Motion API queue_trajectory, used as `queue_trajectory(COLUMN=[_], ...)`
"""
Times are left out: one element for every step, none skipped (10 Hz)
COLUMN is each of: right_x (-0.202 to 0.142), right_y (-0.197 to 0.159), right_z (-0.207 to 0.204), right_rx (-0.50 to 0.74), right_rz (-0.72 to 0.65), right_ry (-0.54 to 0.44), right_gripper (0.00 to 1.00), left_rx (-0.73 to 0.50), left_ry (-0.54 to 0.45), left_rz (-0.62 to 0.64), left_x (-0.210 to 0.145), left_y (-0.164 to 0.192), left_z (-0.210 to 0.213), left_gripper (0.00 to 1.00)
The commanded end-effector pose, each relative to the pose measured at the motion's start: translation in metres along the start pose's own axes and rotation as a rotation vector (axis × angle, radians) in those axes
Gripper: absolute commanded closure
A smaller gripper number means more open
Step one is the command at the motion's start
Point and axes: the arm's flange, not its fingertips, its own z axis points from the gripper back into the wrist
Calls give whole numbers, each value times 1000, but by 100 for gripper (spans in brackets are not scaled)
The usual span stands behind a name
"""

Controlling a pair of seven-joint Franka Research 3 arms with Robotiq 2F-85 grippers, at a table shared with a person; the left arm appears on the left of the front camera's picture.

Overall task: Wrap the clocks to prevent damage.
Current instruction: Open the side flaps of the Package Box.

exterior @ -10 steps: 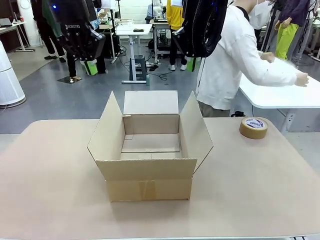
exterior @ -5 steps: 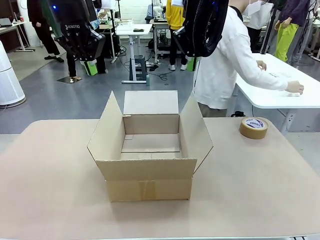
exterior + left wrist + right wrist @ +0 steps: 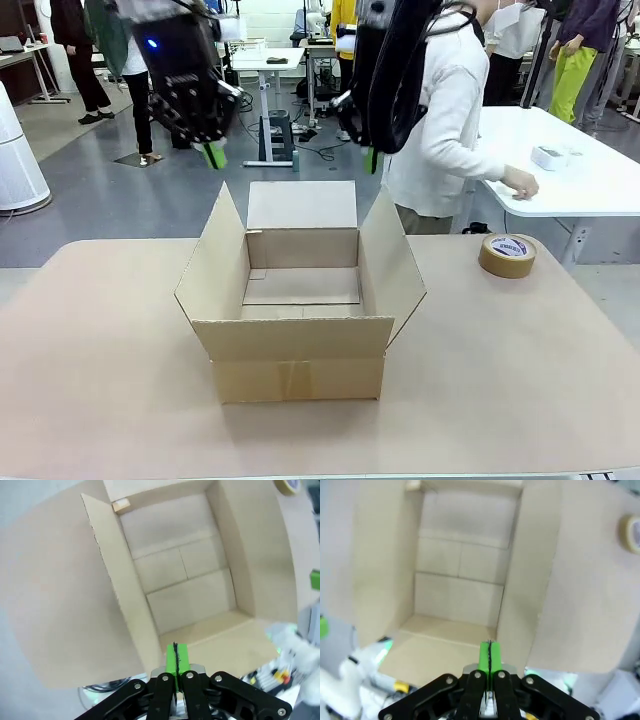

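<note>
While both arms hang high over the far half of the table (image 3: 90,380), I read each gripper as pinched fully shut w/ nothing betw. the pads. Left gripper (image 3: 213,157): black linkage fingers, green pads pressed flat into one narrow strip, only a thin dark seam betw. them in the left wrist view. It sits above & beyond the left flap of the cardboard box (image 3: 300,350). Right gripper (image 3: 370,160): same look, pads face to face, no gap, up by the right flap, in front of a person (image 3: 445,120) in a white top.

The box stands mid-table: plain brown corrugated board, matte, rectangular, all 4 top flaps open. Side flaps splay up at an angle, back flap is upright, front flap tilts up and outward from the front wall. A short strip of brown tape shows at the centre of that wall below the flap. Inside, the floor is flat inner flaps w/ straight seams.

Tape roll (image 3: 507,255), a tan ring w/ a printed top face, lies flat near the table's far right corner, well apart from the box. Table top is smooth, pale beige. The person's hand (image 3: 522,184) rests on a glossy white table (image 3: 590,195) behind. Where the clocks are I can't tell.
</note>
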Motion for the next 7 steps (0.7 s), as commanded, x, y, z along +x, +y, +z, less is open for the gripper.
queue_trajectory(right_x=[5,8,10,13,16,21,25], right_y=[-3,-4,-6,-9,-13,-17,-20], right_z=[-30,-44,-56,-70,-81,-93,-101], right_rx=[-56,-70,-69,-68,-59,-48,-51], right_rz=[-160,-198,-205,-177,-159,-165,-166], right_ry=[-116,-157,-176,-179,-169,-128,-108], right_gripper=[99,99,99,99,99,99,99], left_rx=[110,158,200,231,238,224,212], left_ry=[-87,-101,-114,-95,-74,-48,-35], left_rz=[155,197,226,241,244,243,259], left_x=[-5,-3,0,4,7,12,17], left_y=[-19,-21,-22,-22,-20,-16,-9], left_z=[-33,-50,-65,-84,-96,-105,-110], left_gripper=[100,100,100,100,100,100,100])
